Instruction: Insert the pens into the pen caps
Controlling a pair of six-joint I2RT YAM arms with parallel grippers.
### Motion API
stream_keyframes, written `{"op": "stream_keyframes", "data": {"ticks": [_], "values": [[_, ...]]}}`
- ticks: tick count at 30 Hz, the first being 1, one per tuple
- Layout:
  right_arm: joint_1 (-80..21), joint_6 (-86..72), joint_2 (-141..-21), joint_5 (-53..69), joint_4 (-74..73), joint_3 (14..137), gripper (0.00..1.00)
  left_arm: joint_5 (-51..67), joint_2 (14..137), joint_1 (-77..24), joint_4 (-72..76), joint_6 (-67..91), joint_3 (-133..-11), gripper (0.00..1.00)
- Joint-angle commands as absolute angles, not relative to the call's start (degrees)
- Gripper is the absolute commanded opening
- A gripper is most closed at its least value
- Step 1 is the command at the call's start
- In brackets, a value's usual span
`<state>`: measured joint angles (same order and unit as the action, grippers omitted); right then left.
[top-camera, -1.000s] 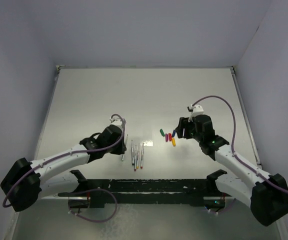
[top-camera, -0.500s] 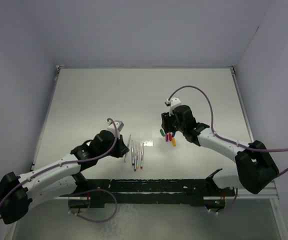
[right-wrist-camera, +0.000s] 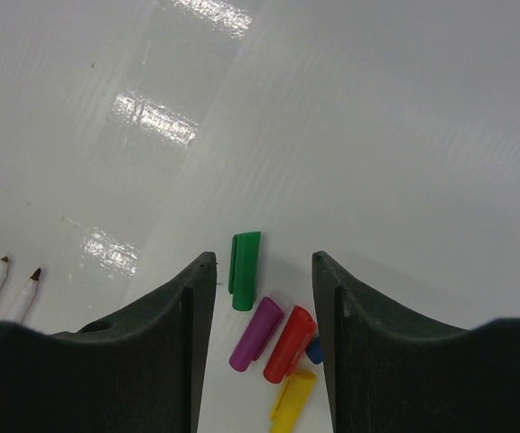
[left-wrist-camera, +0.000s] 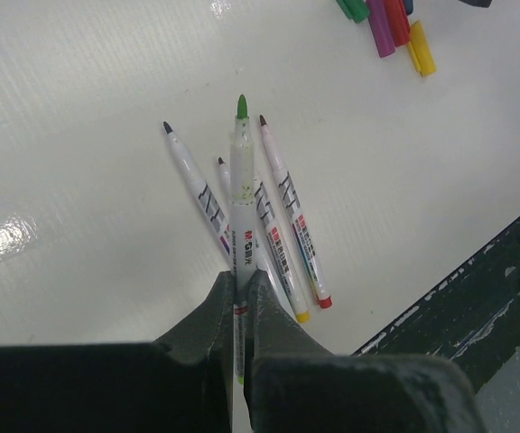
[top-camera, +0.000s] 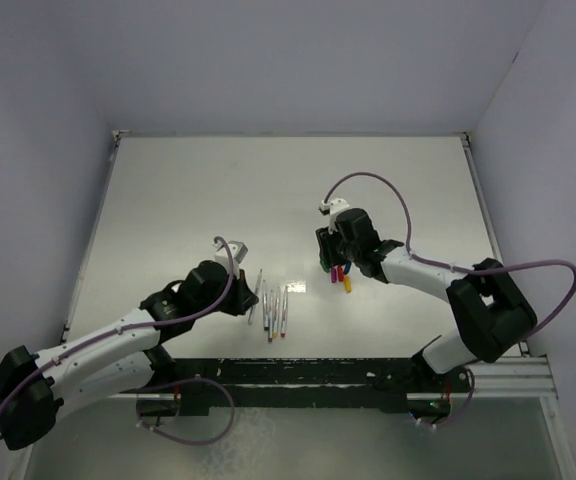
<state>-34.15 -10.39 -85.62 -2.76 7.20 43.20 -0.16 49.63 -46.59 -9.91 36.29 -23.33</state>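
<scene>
Right gripper, jaws apart and empty, hung over the green cap lying lengthwise between them on the table, while left gripper pinched the green-tipped pen, tip pointing ahead.

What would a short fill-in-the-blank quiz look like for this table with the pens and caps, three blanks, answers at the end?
1. The left gripper is shut on a thin white stick pen whose tip is ____.
2. In the right wrist view, the small cap lying between the magenta plastic cap and the blue plastic cap is ____.
3. The right gripper hovers over the caps with its jaws ____.
Missing words: green; red; open.
</scene>
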Motion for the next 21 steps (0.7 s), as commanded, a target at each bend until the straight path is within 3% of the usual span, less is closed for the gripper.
{"op": "stream_keyframes", "data": {"ticks": [1, 21], "values": [[-34.9, -9.6, -86.9, -0.9, 8.0, 45.5, 0.49, 0.2, 50.1, -46.8, -7.9, 35.0, -24.7, 0.00], [-35.4, -9.0, -92.4, -1.3, 8.4, 46.9, 0.46, -0.8, 51.7, -46.8, -9.6, 35.0, -25.5, 0.00]]}}
